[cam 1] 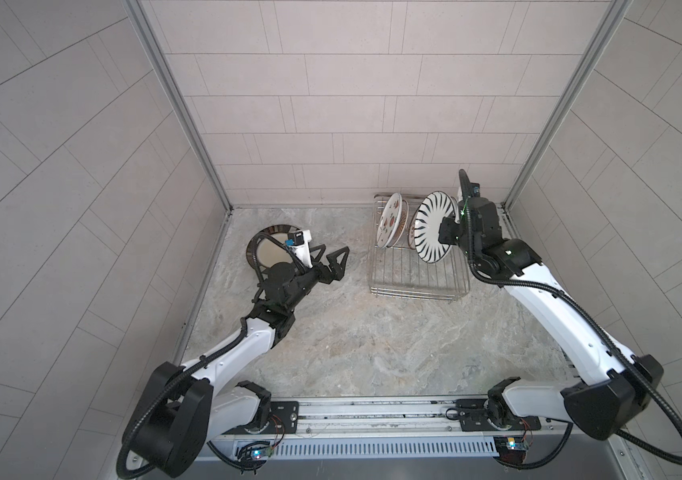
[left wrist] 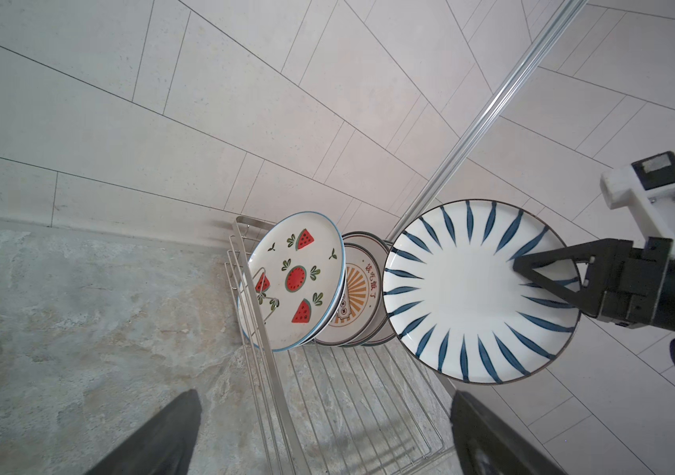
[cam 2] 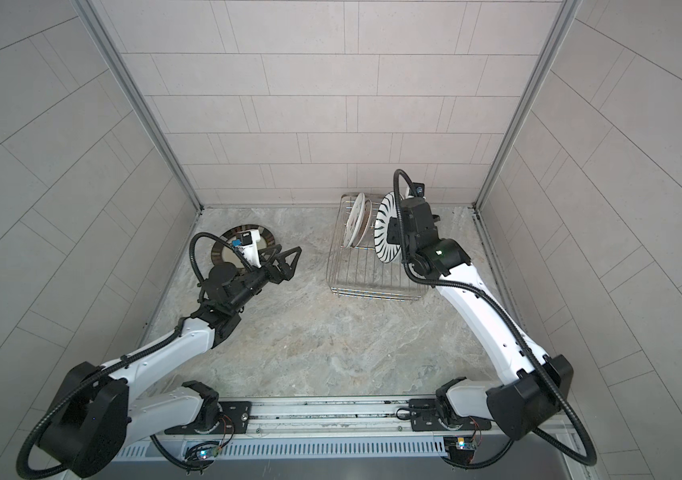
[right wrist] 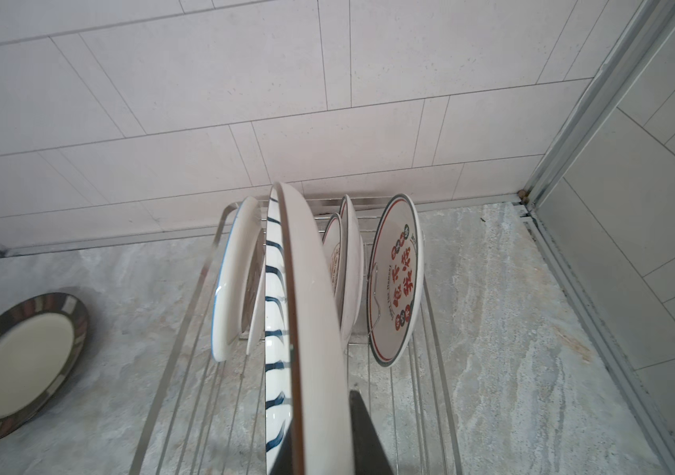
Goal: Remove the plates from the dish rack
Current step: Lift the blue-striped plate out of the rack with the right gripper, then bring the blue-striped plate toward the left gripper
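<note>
The wire dish rack point(cam 1: 414, 293) point(cam 2: 372, 291) stands at the back right. Several plates stand upright in it, among them a watermelon plate point(left wrist: 299, 279), a sunburst plate point(left wrist: 358, 288) and a red-character plate point(right wrist: 397, 279). My right gripper point(cam 1: 449, 227) point(right wrist: 319, 436) is shut on the rim of a white plate with blue strokes point(cam 1: 431, 232) point(left wrist: 463, 288), holding it upright over the rack. A dark-rimmed plate with a cream centre point(cam 1: 273, 231) point(right wrist: 19, 362) lies flat at the back left. Beside it my left gripper point(cam 1: 333, 255) point(left wrist: 323, 436) hangs open and holds nothing.
Tiled walls close in the back and both sides, with the rack close to the back right corner post point(cam 1: 539, 137). Bare marble tabletop point(cam 1: 352, 332) spreads between the arms and in front of the rack. A rail point(cam 1: 372, 409) runs along the front edge.
</note>
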Tool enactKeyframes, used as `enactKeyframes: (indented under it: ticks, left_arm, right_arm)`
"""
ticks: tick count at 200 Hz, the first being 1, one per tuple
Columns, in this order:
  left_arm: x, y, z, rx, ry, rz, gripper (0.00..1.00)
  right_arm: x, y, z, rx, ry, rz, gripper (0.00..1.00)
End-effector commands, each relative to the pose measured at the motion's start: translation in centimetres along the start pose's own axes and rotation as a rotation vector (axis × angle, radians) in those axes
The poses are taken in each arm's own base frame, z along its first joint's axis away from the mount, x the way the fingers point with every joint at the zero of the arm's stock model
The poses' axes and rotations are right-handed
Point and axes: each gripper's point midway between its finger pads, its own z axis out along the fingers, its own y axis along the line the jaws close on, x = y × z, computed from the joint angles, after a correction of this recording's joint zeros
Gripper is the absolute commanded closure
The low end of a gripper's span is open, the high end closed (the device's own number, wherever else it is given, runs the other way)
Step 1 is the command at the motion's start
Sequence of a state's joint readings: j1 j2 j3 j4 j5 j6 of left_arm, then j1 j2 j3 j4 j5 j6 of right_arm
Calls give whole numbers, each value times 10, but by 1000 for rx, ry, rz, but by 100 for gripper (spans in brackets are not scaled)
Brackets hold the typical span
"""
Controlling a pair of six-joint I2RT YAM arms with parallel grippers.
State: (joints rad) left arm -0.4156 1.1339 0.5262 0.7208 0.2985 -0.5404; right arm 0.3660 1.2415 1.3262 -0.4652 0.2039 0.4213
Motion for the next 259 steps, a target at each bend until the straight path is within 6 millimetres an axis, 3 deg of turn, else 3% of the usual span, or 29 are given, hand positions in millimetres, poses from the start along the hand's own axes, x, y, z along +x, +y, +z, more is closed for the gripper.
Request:
enactKeyframes:
  ticks: [1,24,61,94,199,259]
  left_arm:
    - [-1,-9,-10,31,-3,-26,0]
    - [-1,-18,-12,70,10,-80,0]
    - [4,-44,-18,141,5,-121,0]
    - [-2,-41,-25,83,-32,-129,0]
    - [-2,-49,-31,112,-46,-158,0]
    - [9,-50,-23,123,-10,-151,0]
  right_arm:
    - [-39,13,-32,-187,-154,118,94]
    - [-30,9,-43,-352,-140,225,94]
    - [-17,1,-37,-485,-87,349,95]
    - [-14,0,-34,-563,-75,430,95]
    - [6,28,-52,-794,-50,521,95]
    - [20,51,-59,-851,-35,498,95]
